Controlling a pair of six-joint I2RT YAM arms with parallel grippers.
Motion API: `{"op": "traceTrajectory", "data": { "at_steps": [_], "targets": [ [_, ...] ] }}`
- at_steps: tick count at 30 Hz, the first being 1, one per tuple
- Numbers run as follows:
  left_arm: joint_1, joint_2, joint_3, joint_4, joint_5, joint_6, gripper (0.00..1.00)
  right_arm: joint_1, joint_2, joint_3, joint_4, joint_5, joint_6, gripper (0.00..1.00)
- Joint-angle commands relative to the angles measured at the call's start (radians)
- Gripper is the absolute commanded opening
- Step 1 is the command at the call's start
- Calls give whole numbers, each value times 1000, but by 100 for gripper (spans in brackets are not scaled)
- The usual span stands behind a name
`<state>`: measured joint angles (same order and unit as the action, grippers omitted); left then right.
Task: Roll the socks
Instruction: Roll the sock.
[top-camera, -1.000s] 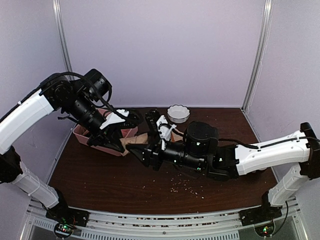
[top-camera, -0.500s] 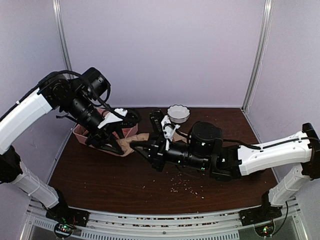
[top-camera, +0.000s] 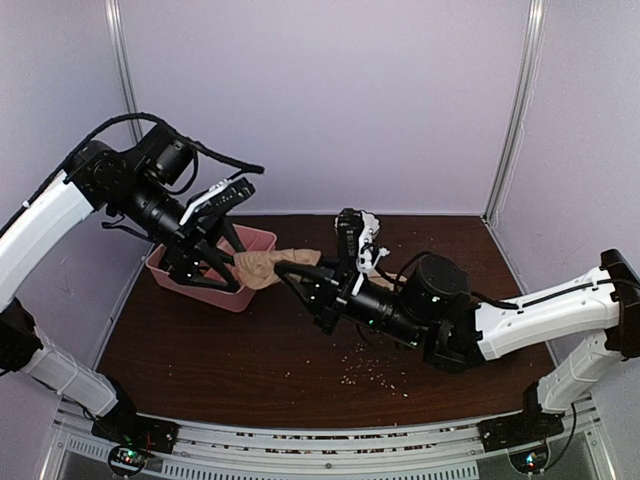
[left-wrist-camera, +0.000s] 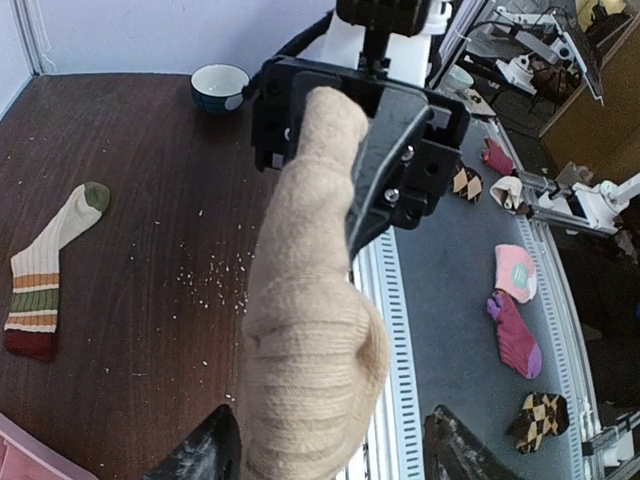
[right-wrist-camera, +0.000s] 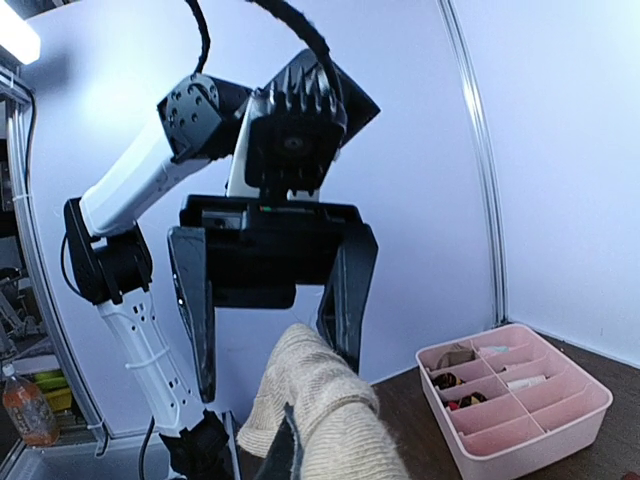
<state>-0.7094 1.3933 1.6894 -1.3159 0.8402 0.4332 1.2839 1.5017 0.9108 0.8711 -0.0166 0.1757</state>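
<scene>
The tan ribbed sock (top-camera: 262, 266) hangs in the air over the table, stretched between the two arms. My right gripper (top-camera: 292, 272) is shut on one end of it; in the left wrist view that gripper (left-wrist-camera: 345, 130) clamps the sock's (left-wrist-camera: 305, 340) far end. My left gripper (top-camera: 225, 240) stands open around the other end, with its own fingers (left-wrist-camera: 205, 455) wide apart on either side of the sock. From the right wrist view, the left gripper (right-wrist-camera: 275, 380) faces me with the sock (right-wrist-camera: 330, 400) close to one finger. The striped sock (left-wrist-camera: 45, 275) lies flat on the table.
A pink compartment tray (top-camera: 215, 290) sits at the table's left under the left arm, also in the right wrist view as the tray (right-wrist-camera: 520, 410). A white bowl (left-wrist-camera: 220, 85) stands at the back. Crumbs (top-camera: 370, 370) are scattered on the dark wood.
My left gripper has opened, releasing the tan sock, and has risen back toward the left. The right gripper has moved a little to the right with the sock, which was already in the air.
</scene>
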Motion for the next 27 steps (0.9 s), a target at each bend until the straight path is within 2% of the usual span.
{"op": "traceTrajectory", "data": {
  "at_steps": [1,6,9,12,14,18,19,20,22,23,24,25,26,27],
  "targets": [
    [23,-19,-16,143,58,-178,64,13,43,52,121,37,-2,0],
    [45,-13,-6,163,182,-216,62,27,83,92,147,71,-14,0],
    [45,-27,-27,164,253,-215,57,34,102,105,167,94,-19,0],
    [47,-46,-55,169,265,-210,50,35,121,109,216,106,-11,0],
    [54,-52,-59,173,266,-206,41,35,138,114,240,111,-2,0],
    [89,-44,-41,184,221,-205,4,35,168,140,239,101,18,0],
    [109,-40,-31,197,213,-214,0,35,172,146,221,98,20,1],
    [133,-37,-26,209,208,-224,0,34,174,151,202,100,22,7],
    [194,-32,-22,250,212,-250,0,33,176,149,169,122,26,27],
    [218,-30,-22,264,206,-255,0,32,174,140,158,136,29,41],
    [237,-25,-19,273,181,-253,0,26,168,126,151,156,32,66],
    [255,-17,-10,274,122,-241,0,22,156,103,144,180,32,96],
    [267,-4,-1,274,36,-230,0,15,136,77,135,206,31,100],
    [275,11,11,274,-70,-223,0,6,114,48,124,230,29,100]
  ]
}}
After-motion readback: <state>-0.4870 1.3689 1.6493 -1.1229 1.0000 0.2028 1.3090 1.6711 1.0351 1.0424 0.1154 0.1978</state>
